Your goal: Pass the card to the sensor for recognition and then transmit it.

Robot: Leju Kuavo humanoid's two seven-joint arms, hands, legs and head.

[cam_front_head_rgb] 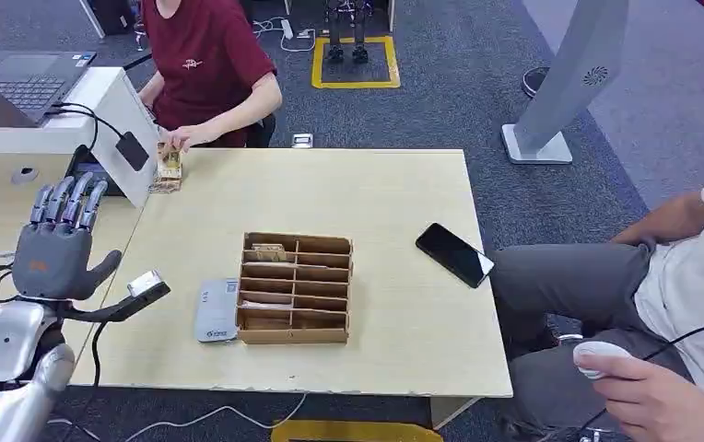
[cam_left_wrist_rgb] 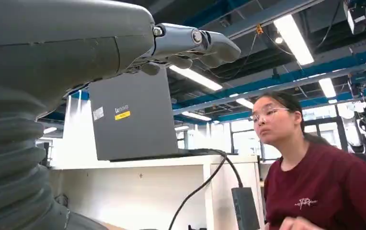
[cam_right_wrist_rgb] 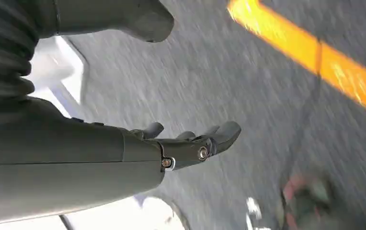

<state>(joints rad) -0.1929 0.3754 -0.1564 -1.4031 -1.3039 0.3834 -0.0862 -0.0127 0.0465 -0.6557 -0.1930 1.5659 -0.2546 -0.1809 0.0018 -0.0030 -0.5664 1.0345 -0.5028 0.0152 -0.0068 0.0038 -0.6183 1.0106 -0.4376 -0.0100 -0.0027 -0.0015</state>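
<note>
Left hand [cam_front_head_rgb: 53, 253] raised, fingers [cam_front_head_rgb: 64, 203] apart, empty, likely pre-reach; cards in wooden rack [cam_front_head_rgb: 295, 288] well right, sensor [cam_front_head_rgb: 217, 310] beside. Right hand [cam_right_wrist_rgb: 186, 143] hanging, fingers loosely apart, blurred.

Wooden table [cam_front_head_rgb: 394, 304]: compartment box [cam_front_head_rgb: 295, 287], grey sensor [cam_front_head_rgb: 217, 311], phone [cam_front_head_rgb: 454, 255].

The desk [cam_front_head_rgb: 376, 198] has a smooth, pale wood-look top with a matt finish. The slotted box [cam_front_head_rgb: 295, 287] looks like raw brown plywood or thick cardboard. The phone [cam_front_head_rgb: 454, 254] shows glossy black glass. The card reader [cam_front_head_rgb: 216, 311] is matt grey plastic. The left hand [cam_front_head_rgb: 58, 249] is matt grey plastic with metal-looking fingers. The floor [cam_front_head_rgb: 440, 101] is rough grey carpet.
</note>
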